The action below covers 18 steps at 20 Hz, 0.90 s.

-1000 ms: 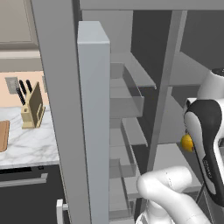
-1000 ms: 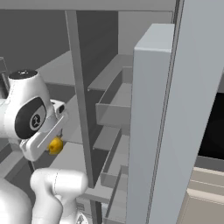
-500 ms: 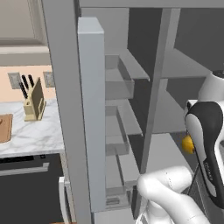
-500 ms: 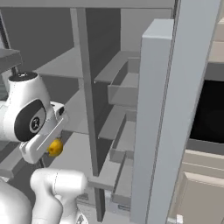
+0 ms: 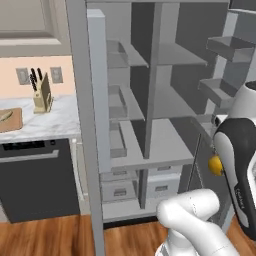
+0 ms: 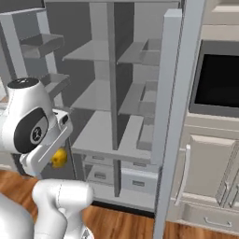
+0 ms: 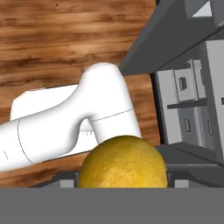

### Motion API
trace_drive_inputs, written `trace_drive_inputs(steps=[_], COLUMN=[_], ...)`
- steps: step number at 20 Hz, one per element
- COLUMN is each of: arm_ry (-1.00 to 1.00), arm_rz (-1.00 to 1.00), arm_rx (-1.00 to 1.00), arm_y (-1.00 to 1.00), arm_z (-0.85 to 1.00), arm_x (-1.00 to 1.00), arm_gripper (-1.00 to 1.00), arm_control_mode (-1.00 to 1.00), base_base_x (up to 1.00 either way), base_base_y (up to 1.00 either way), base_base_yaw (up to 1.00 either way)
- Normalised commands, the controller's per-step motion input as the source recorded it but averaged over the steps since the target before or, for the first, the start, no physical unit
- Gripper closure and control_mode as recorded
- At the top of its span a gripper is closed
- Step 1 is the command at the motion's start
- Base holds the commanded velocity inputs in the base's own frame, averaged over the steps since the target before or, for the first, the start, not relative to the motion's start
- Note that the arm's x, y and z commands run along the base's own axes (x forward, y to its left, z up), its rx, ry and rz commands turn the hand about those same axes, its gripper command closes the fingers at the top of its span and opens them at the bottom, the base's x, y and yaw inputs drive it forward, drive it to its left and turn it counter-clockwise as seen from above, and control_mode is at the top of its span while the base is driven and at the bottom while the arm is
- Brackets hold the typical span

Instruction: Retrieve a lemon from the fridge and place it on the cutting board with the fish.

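Now farther from the fridge [image 5: 150,100]; end effector [image 7: 123,186] still clamps lemon [image 7: 123,162].

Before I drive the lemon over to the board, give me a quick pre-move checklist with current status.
1. Small yellow lemon seated in the end effector: ok.
2. Lemon clear of the tall grey fridge shelves: ok.
3. Fridge doors shut: not ok, both open.
4. Light-brown wooden cutting board in sight on the marble counter: ok.
5. Pale slender fish on the board: ok.
6. Free spot on the board: cannot tell, partly out of frame.
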Motion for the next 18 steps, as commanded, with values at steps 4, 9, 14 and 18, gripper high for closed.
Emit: trace_drive_inputs(steps=[4,9,14,18], arm_ry=[0.00,0.00,0.00,0.00], arm_rz=[0.00,0.00,0.00,0.00], arm_rx=[0.00,0.00,0.00,0.00], arm_y=[0.00,0.00,0.00,0.00], arm_z=[0.00,0.00,0.00,0.00], arm_x=[0.00,0.00,0.00,0.00], arm_gripper=[1.00,1.00,1.00,1.00], arm_control_mode=[1.00,1.00,1.00,1.00], base_base_x=[-0.82,-0.21,-0.17,-0.24], base_base_y=[0.54,0.91,1.00,0.99], base_base_yaw=[-0.11,-0.10,-0.08,-0.10])
